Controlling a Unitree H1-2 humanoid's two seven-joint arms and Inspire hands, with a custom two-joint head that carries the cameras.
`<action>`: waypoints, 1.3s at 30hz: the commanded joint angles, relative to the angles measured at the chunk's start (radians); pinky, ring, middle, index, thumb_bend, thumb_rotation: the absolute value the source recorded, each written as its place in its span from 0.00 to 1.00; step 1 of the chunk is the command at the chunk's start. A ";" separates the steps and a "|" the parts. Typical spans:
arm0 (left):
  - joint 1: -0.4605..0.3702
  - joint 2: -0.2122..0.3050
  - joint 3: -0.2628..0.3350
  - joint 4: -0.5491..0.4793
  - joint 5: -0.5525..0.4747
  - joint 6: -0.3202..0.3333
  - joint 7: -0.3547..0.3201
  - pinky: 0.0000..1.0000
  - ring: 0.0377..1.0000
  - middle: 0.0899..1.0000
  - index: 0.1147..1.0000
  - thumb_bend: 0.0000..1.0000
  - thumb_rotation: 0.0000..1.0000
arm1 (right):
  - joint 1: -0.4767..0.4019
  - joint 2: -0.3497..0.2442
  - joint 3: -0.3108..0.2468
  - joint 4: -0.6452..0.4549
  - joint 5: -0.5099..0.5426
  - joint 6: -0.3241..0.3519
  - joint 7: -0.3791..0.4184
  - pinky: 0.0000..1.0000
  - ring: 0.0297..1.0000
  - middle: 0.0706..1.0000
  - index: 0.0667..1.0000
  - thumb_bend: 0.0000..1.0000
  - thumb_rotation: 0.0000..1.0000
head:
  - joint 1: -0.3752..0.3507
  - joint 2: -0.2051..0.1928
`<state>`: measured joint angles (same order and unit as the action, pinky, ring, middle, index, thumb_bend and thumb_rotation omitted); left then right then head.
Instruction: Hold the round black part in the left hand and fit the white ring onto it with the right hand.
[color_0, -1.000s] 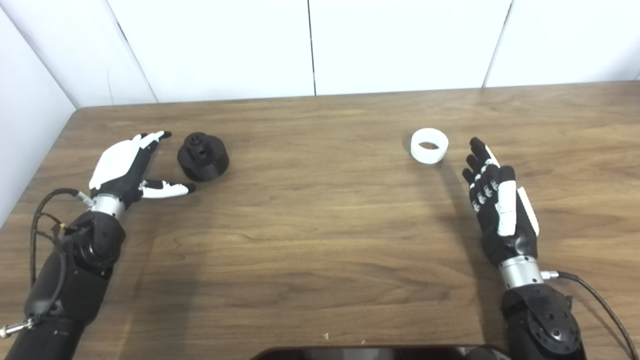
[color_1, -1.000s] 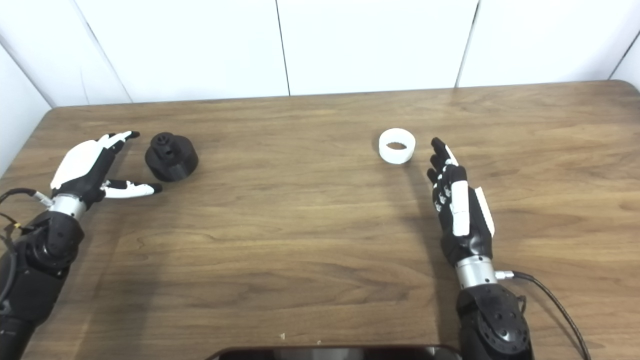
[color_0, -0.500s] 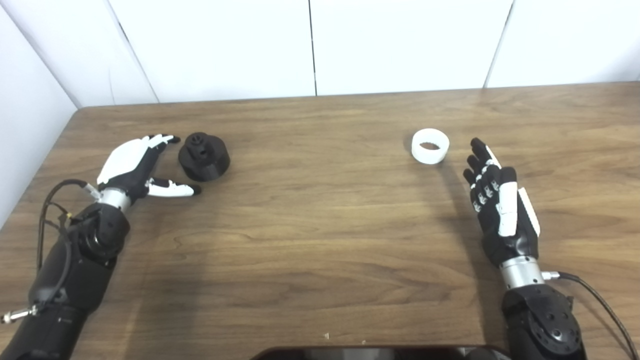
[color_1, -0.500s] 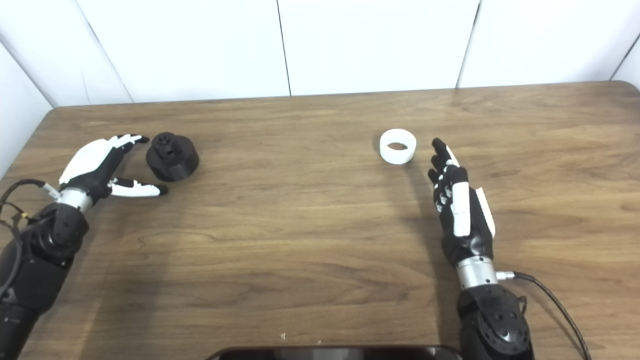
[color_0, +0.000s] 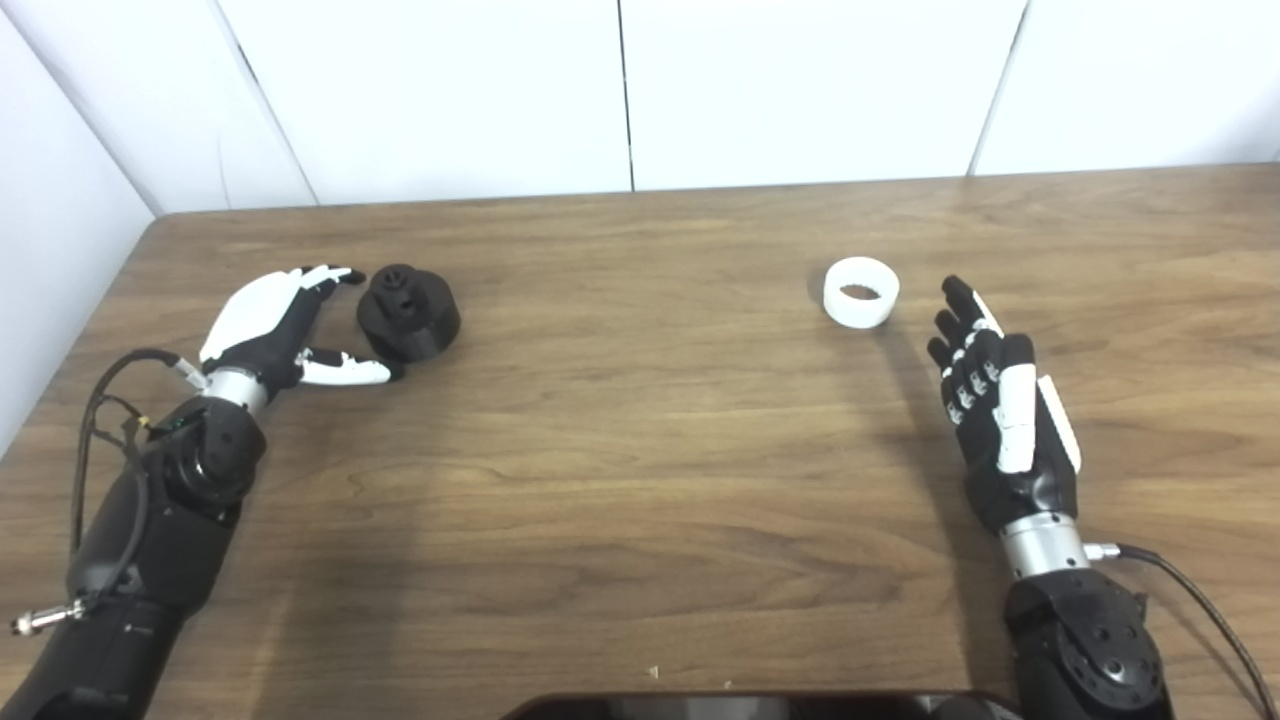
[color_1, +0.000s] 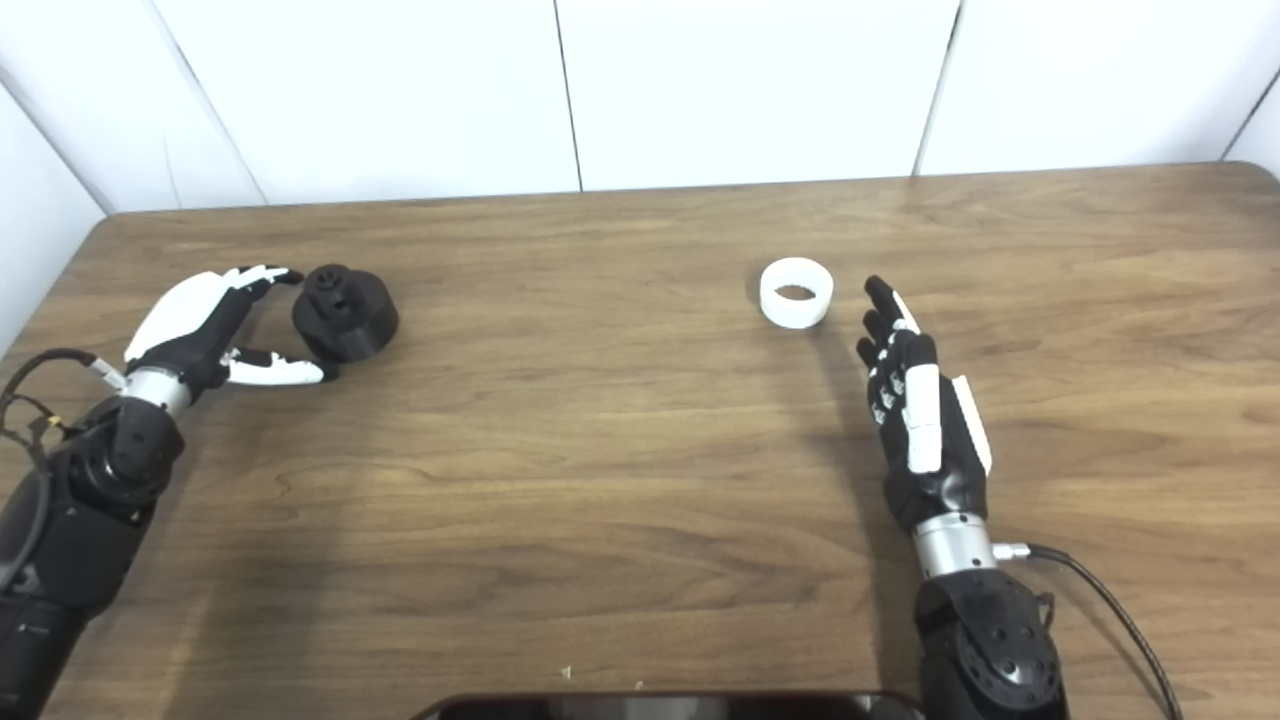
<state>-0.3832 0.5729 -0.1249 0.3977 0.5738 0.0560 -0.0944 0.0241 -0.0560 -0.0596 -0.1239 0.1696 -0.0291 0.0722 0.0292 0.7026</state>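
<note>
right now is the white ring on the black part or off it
Off. The white ring lies flat on the table, opening up, far to the right of the round black part, beside the open right robot hand.

Two head cameras sat side by side, looking down and forward over the desk (color_0: 640, 450) toward the white back wall (color_0: 620, 90). Both took in the whole desktop, the right view shifted slightly rightward.

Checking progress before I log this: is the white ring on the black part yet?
No, the white ring sits alone on the table, far from the black part.
</note>
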 joint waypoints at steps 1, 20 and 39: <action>-0.074 0.025 0.004 0.009 0.001 -0.028 0.031 0.94 1.00 0.95 0.84 0.98 0.35 | 0.064 0.009 0.001 0.070 0.003 -0.035 0.008 1.00 1.00 1.00 0.94 0.67 1.00 | 0.000 0.002; -0.127 0.017 -0.044 0.038 -0.002 -0.028 -0.018 0.95 1.00 0.96 0.87 1.00 0.42 | 0.077 0.017 -0.003 0.075 0.005 -0.050 -0.001 1.00 1.00 1.00 0.93 0.66 1.00 | -0.006 0.003; -0.114 0.006 -0.039 -0.002 -0.010 -0.015 -0.034 0.92 1.00 0.93 0.75 0.92 0.28 | 0.083 0.015 -0.002 0.073 0.003 -0.046 -0.002 1.00 1.00 1.00 0.93 0.67 1.00 | -0.002 0.012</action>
<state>-0.4503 0.5557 -0.1773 0.4157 0.5699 0.0606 -0.1523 0.0307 -0.0539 -0.0613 -0.1258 0.1688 -0.0556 0.0663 0.0261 0.7133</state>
